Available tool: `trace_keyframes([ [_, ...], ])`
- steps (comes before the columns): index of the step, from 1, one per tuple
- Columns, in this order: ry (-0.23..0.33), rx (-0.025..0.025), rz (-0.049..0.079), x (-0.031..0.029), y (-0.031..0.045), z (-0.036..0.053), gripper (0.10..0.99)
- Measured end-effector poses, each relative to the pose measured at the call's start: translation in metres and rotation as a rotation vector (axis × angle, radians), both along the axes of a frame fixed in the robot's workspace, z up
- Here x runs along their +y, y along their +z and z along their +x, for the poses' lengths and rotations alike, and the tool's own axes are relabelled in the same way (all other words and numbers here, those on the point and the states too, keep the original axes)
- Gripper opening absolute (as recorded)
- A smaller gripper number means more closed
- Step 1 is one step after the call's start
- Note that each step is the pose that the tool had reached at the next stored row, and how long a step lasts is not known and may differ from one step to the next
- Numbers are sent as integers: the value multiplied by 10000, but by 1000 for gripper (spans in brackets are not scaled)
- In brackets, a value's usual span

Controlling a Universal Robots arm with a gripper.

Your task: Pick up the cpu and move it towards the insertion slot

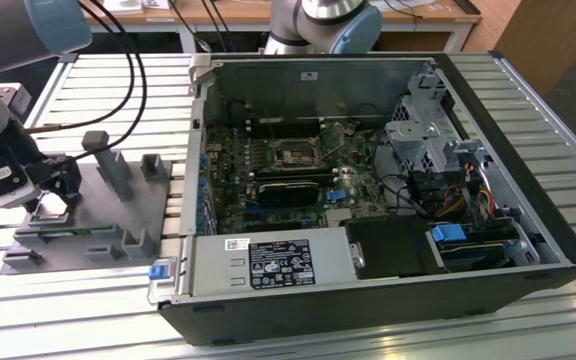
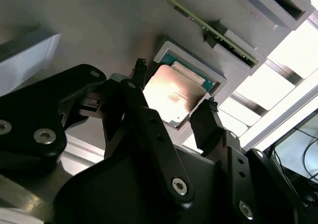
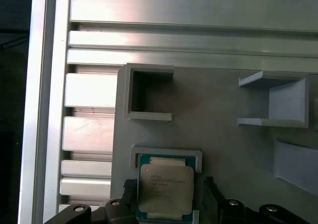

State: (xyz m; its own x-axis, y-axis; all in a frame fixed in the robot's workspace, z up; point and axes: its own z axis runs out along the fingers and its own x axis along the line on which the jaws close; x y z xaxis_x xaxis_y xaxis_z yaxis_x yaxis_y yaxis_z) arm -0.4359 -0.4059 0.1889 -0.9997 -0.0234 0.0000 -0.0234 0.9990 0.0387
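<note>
**Colleague:** What's the end effector doing?

**Me:** I've got the black two-fingered end effector (image 2: 176,85) open, with one finger on either side of the small square silver-lidded cpu (image 3: 165,188). Neither is clearly touching it. I've lined it up so that closing would pinch opposite edges.

**Colleague:** Where's the chip sitting?

**Me:** It lies flat in a raised-rim pocket (image 3: 166,153) of the grey plastic fixture plate (image 3: 218,134), which holds it square. The neighbouring square holder (image 3: 149,96) is empty. The silvery-framed insertion slot (image 1: 295,154) is well apart, on the board inside the open black computer case (image 1: 368,307) on the slatted aluminium worktop (image 1: 68,300).
</note>
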Motion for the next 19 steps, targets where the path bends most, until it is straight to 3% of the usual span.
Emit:
trace_keyframes([
  [19, 0, 0, 0, 26, -56, -35, 639],
])
